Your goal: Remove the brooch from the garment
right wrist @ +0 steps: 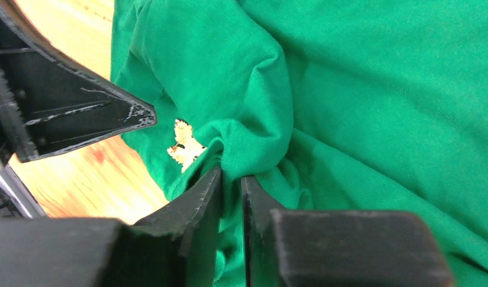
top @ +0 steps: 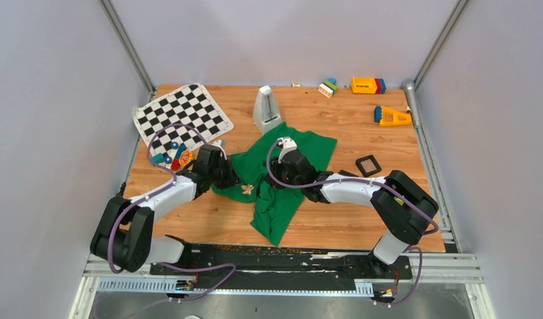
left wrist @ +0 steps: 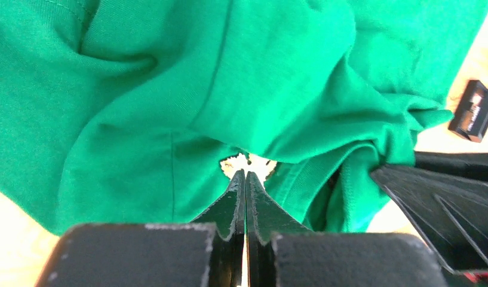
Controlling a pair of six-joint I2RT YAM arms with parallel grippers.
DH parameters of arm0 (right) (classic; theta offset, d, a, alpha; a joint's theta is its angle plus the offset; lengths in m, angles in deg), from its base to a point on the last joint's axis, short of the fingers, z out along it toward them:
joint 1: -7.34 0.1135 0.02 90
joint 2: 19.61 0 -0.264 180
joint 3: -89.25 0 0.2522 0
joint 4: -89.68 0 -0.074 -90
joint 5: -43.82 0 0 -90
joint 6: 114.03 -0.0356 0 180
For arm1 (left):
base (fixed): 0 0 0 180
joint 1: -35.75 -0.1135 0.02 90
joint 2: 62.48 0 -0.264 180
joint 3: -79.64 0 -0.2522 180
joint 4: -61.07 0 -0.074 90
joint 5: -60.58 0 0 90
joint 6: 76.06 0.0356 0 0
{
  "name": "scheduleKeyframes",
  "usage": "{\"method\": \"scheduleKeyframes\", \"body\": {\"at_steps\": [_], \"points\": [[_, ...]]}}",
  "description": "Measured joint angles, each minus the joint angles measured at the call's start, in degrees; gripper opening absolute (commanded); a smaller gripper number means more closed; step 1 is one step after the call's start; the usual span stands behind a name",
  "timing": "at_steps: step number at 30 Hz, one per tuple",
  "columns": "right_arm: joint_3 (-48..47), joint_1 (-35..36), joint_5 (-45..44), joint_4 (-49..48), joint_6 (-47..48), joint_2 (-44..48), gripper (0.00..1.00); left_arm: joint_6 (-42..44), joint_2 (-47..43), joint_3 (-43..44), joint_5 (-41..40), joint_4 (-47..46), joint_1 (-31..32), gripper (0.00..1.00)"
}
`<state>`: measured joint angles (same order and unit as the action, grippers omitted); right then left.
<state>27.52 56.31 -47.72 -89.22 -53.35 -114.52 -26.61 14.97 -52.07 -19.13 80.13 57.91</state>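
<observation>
Landmark: the garment (top: 308, 149), crumpled mid-bench (top: 348, 219). At its left edge is my left gripper (left wrist: 246, 176), jaws pressed together and tips right at the brooch (left wrist: 234, 162); can't tell if it grips it. The brooch is pale and leaf-shaped, on the garment's near-left fold. Just right of it is my right gripper (right wrist: 231, 174), jaws almost together with a garment fold pinched between.

No legible text, labels — perhaps blurred
</observation>
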Motion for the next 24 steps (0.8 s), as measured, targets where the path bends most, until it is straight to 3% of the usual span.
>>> {"method": "scheduleKeyframes", "body": {"at_steps": [2, 4, 8, 13, 18, 24], "points": [[0.0, 0.0, 0.0, 0.0, -0.3, 0.0, 0.45, 0.4, -2.3, 0.0, -0.1, 1.0, 0.0, 0.00], [-0.1, 0.0, 0.5, 0.0, 0.0, -0.1, 0.51, 0.8, -4.1, 0.0, -0.1, 2.1, 0.0, 0.00], [-0.1, 0.0, 3.6, -0.4, 0.3, -0.5, 0.55, 1.3, -6.1, 0.0, 0.0, 4.2, 0.0, 0.00], [-0.1, 0.0, 6.3, -1.3, 0.5, -0.5, 0.66, 2.6, -6.9, 0.0, 0.0, 6.0, 0.0, 0.08], [-0.7, 1.5, 1.6, 2.9, 0.3, 0.2, 0.77, 4.5, -5.8, 0.0, 0.1, 7.0, 0.0, 0.12], [-4.8, 2.8, 1.1, 7.8, -2.7, -1.3, 0.74, 5.4, -1.4, 0.0, 1.4, 6.9, 0.0, 0.15]]}}
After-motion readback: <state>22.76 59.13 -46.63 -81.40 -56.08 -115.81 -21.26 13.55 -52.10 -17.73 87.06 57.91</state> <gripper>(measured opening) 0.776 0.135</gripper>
